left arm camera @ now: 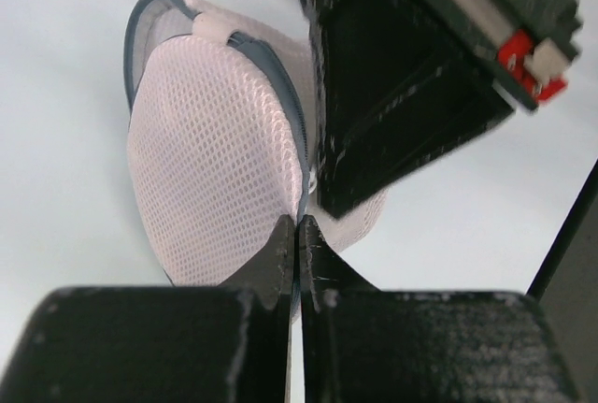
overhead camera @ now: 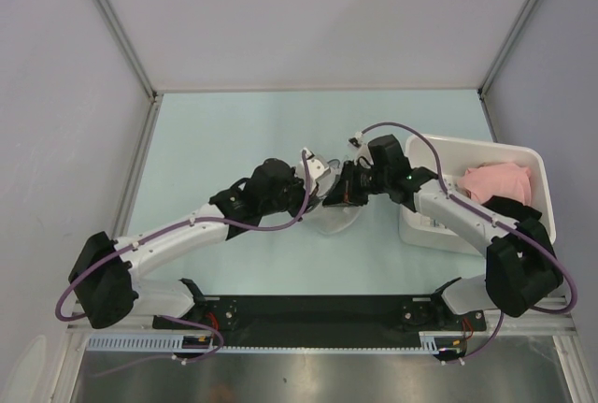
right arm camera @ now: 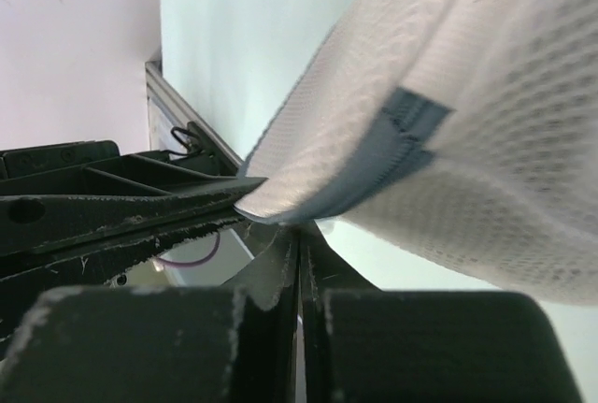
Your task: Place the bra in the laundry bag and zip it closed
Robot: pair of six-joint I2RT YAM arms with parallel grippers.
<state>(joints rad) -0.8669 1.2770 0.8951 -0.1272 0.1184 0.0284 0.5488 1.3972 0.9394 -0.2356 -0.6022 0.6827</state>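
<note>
Two arms meet over the bench [overhead camera: 234, 132], left of the bin [overhead camera: 486, 144]. Between them is the bag [left arm camera: 210, 169]: light, limp mesh, best gripped at its stiffer zip rim [left arm camera: 297, 132]. The left fingers pinch that rim; the right fingers are shut beside it. No bra shows.

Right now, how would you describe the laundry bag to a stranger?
On the pale green table, find the middle, where the left pincer and right pincer meet. The laundry bag is the round white mesh pouch with a grey-blue zipper rim, not the rectangular bin.
</note>
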